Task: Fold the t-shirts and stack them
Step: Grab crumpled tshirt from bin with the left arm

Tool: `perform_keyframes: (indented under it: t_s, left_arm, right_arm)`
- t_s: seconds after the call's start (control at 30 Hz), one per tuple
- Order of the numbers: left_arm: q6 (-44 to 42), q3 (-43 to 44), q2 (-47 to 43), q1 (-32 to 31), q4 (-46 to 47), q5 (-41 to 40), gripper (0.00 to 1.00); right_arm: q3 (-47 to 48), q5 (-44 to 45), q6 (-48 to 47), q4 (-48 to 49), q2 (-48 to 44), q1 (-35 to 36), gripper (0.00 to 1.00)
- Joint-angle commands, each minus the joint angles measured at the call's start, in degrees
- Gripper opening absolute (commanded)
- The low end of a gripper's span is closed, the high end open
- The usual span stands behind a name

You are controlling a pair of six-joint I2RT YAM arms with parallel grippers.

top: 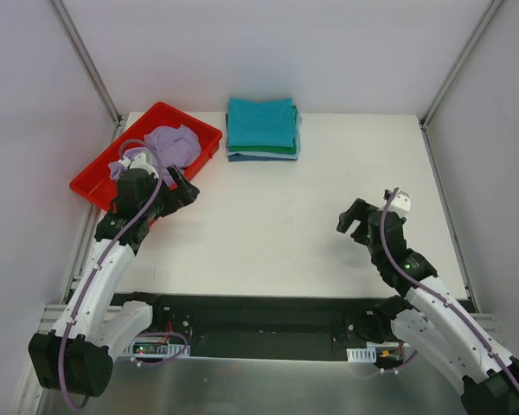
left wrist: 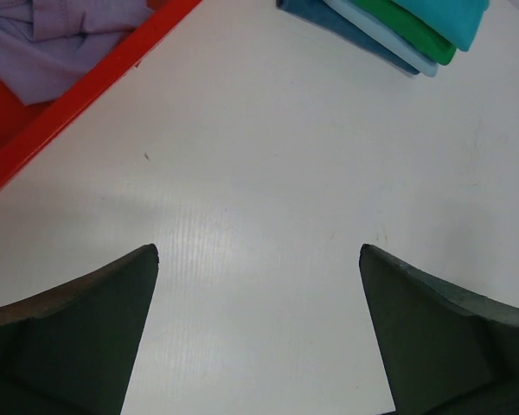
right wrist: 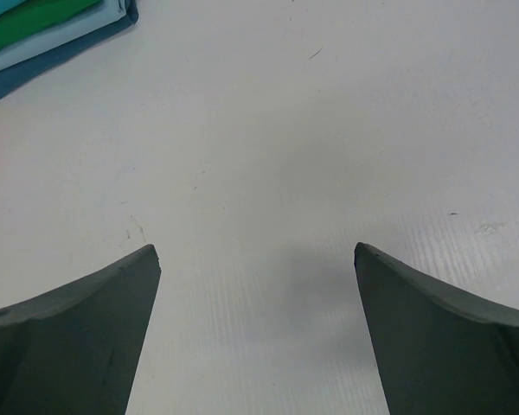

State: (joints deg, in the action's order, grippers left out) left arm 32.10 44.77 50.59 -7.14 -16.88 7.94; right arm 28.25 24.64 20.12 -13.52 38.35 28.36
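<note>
Lavender shirt (top: 169,145) bunched in red tray (top: 195,125), beyond left pincer (left wrist: 259,251) — it and right pincer (right wrist: 258,249) gape empty.

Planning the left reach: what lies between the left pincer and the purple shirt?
Only bare table and the red tray's wall, seen in the left wrist view, lie between the left pincer and the purple shirt.

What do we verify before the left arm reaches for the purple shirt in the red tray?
1. Left end effector open, empty: ok.
2. Right end effector open, empty: ok.
3. Crumpled lavender cotton t-shirt lying in red plastic tray: ok.
4. Folded stack of teal, green, light-blue, navy t-shirts tidy: ok.
5. White tabletop between arms free for folding: ok.
6. Shirt's near edge, behind left arm: cannot tell.
</note>
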Motion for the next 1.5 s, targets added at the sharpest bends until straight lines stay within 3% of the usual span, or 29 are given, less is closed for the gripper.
perform_keyframes:
  t_s: [0.0,0.1,0.17,0.3,0.53,0.8,0.87,0.9,0.97,1.27,1.4,1.47]
  left_arm:
    - [0.9,5.0,6.2,1.2,0.5,-5.7,0.99]
    - [1.8,11.5,14.9,4.4,-0.6,-6.9,0.99]
    - [1.8,17.3,21.3,7.9,-0.8,-2.2,0.99]
    - [2.6,28.1,35.2,12.1,-3.5,-9.3,0.99]
    - [2.8,48.1,60.8,19.8,-10.0,1.2,0.99]
    - [1.7,55.1,74.3,19.7,-14.0,-0.4,0.99]
    - [1.7,56.2,76.3,19.7,-15.3,0.0,0.86]
    - [1.7,57.1,77.0,19.7,-15.8,1.2,0.61]
    - [1.7,58.1,76.9,19.6,-16.4,2.9,0.00]
    - [0.6,58.8,56.5,16.6,-16.3,0.9,0.00]
    - [-4.1,61.7,46.8,10.8,-16.4,3.8,0.00]
    - [-6.4,63.6,42.3,7.3,-16.3,1.4,0.00]
  right_arm:
    - [-0.1,-2.5,1.4,0.4,-0.9,-0.2,0.96]
    - [0.0,-3.8,1.3,0.5,-0.2,-0.1,0.96]
    - [0.2,-4.2,1.2,0.6,0.1,-0.1,0.96]
    - [0.6,-2.9,1.1,0.5,1.3,-0.1,0.96]
    - [1.1,0.1,-1.0,0.0,2.7,-0.2,0.96]
    - [2.9,2.7,-1.6,0.9,8.6,-0.4,0.96]
    - [3.9,2.4,-2.0,1.0,11.0,-0.3,0.96]
    - [4.4,2.4,-2.2,1.0,12.3,-0.5,0.96]
    - [5.6,1.9,-2.3,0.4,14.5,-0.4,0.96]
    - [6.6,0.7,-1.8,-0.5,14.7,-0.4,0.96]
    - [5.2,0.8,-1.1,0.1,10.8,-0.5,0.96]
    - [4.0,0.1,-1.1,0.2,8.8,-0.5,0.96]
